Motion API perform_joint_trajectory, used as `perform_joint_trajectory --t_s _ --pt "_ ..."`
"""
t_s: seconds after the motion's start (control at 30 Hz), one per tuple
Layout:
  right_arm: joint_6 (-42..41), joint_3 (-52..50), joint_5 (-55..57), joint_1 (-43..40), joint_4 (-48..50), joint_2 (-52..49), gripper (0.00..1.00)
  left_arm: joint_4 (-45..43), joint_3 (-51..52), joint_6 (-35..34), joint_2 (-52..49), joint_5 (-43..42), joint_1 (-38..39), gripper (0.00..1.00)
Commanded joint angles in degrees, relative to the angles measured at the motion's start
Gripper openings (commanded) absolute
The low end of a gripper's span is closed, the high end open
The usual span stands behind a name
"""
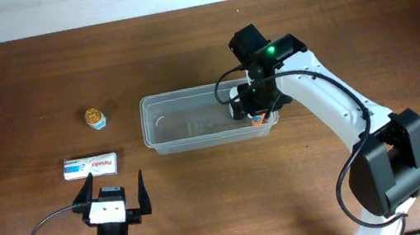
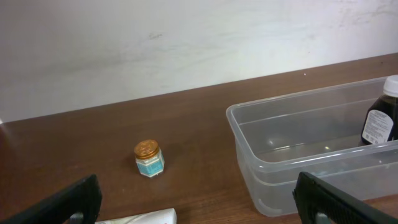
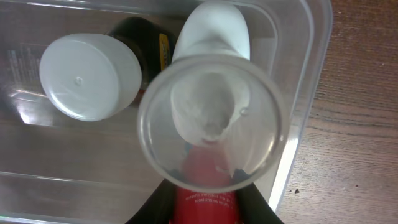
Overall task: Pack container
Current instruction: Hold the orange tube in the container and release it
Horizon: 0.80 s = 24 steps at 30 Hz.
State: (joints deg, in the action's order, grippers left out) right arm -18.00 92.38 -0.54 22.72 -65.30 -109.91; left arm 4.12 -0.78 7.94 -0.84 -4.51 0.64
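The clear plastic container (image 1: pixel 186 127) lies in the middle of the table and also shows in the left wrist view (image 2: pixel 292 155) and the right wrist view (image 3: pixel 311 74). My right gripper (image 1: pixel 256 111) is over its right end, shut on a red bottle with a clear cap (image 3: pixel 211 118), held upright inside the tub near the right wall. A dark bottle with a white cap (image 3: pixel 90 76) stands inside beside it and shows in the left wrist view (image 2: pixel 380 121). My left gripper (image 1: pixel 112 190) is open and empty near the table's front left.
A white and blue medicine box (image 1: pixel 90 164) lies just ahead of the left gripper; its end shows in the left wrist view (image 2: pixel 143 218). A small jar with a gold lid (image 1: pixel 94 117) stands left of the container, also seen by the left wrist (image 2: pixel 148 158).
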Motion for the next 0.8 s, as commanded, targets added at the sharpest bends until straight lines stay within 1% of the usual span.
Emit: perform_joint_trajectory --t_s 0.0,0.03,0.13,0.6,0.77 --pt "-0.55 -0.46 1.25 0.52 0.24 -0.2 0.22 0.22 0.26 0.74 0.48 -0.02 -0.33 0.99" --pt "-0.52 -0.46 1.25 0.52 0.24 -0.2 0.25 0.22 0.26 0.74 0.48 -0.02 -0.33 0.99" --pt "-0.52 -0.46 1.25 0.52 0.26 -0.2 0.27 0.22 0.26 0.76 0.48 -0.02 -0.33 0.99" --pt "-0.52 -0.31 1.11 0.52 0.02 -0.04 0.29 0.22 0.26 0.74 0.48 -0.02 -0.33 0.99" --pt "-0.52 4.5 1.03 0.52 -3.89 0.04 0.31 0.22 0.26 0.76 0.48 -0.02 -0.33 0.99"
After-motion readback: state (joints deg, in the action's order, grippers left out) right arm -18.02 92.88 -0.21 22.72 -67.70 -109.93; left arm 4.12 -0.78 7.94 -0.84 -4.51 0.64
